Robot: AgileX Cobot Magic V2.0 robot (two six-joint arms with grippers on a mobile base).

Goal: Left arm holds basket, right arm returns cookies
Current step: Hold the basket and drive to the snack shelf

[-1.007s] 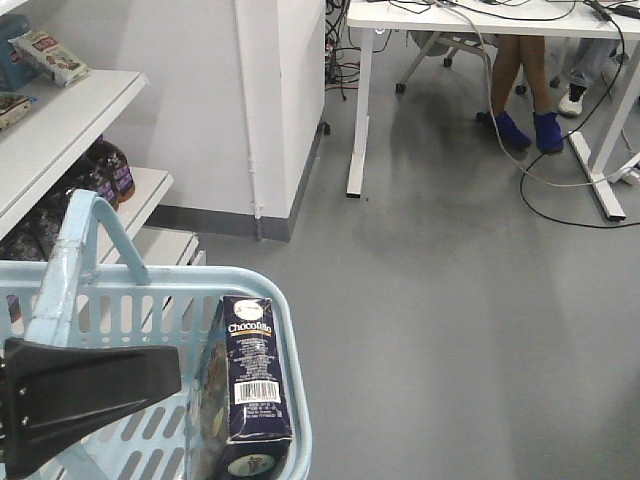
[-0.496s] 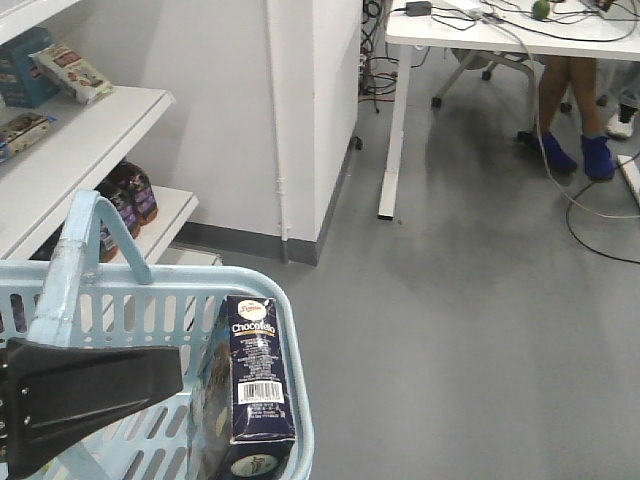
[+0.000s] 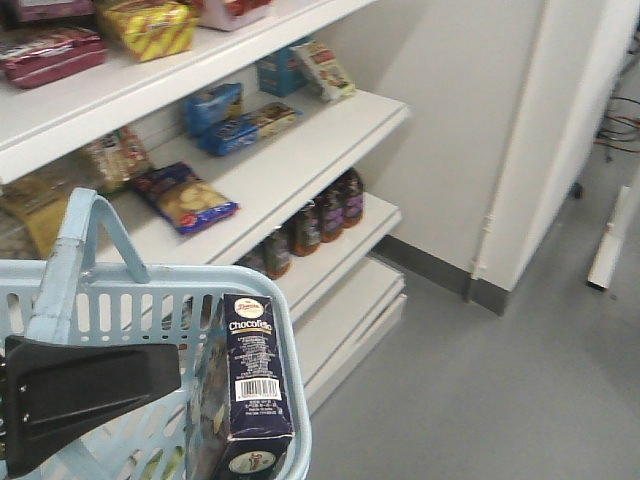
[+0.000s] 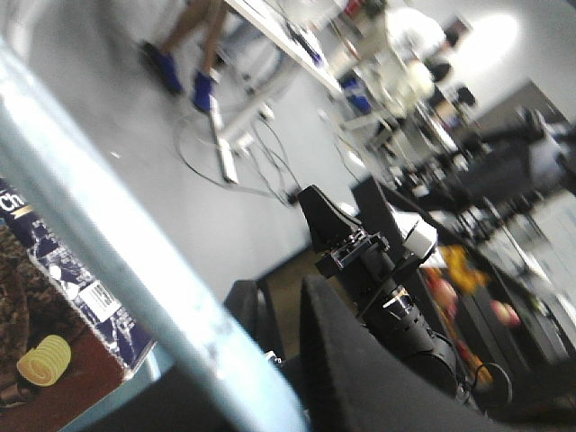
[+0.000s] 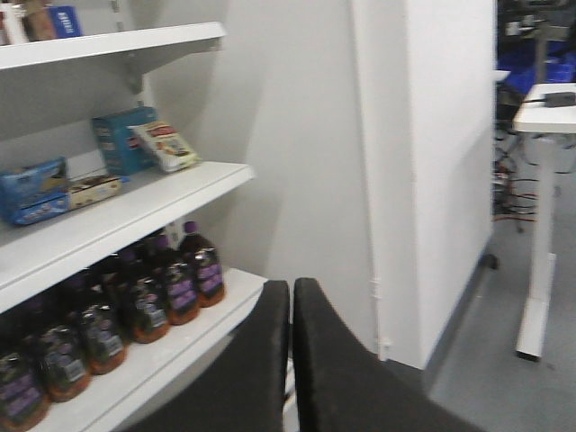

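- Basket (image 3: pixel 170 275): we see it cropped by left and bottom edges.
- Cookies (image 3: pixel 255 372): we cannot read the small print.
- Left pincer (image 3: pixel 150 378): base cropped.

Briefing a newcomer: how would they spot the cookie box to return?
Find the light blue plastic basket before the white shelves. A tall dark navy cardboard box stands inside, against its right wall. Unlike the shelves' blue bags, it reads "Chocofello" above a white barcode.
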